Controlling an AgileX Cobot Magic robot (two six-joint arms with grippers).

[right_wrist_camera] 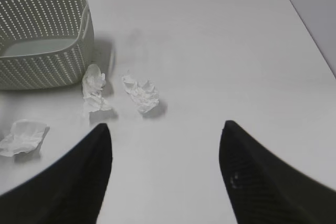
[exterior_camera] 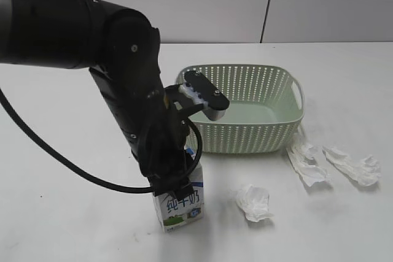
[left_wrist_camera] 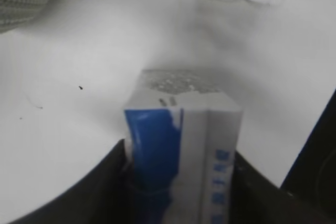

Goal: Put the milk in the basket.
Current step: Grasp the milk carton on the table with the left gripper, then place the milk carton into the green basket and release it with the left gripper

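Observation:
The milk (exterior_camera: 183, 205) is a small white carton with blue characters, standing on the white table at the front, slightly tilted. My left gripper (exterior_camera: 174, 183) comes down on it from above. In the left wrist view the carton (left_wrist_camera: 184, 145) fills the gap between the two black jaws (left_wrist_camera: 178, 182), which press on both its sides. The pale green basket (exterior_camera: 245, 133) stands behind and to the right of the carton, and its inside looks bare. It also shows in the right wrist view (right_wrist_camera: 47, 69). My right gripper (right_wrist_camera: 165, 135) is open and holds nothing above bare table.
Three crumpled white tissues lie on the table: one (exterior_camera: 253, 202) right of the carton, two (exterior_camera: 307, 162) (exterior_camera: 353, 165) by the basket's right front corner. The left arm's black body leans over the basket's left front corner.

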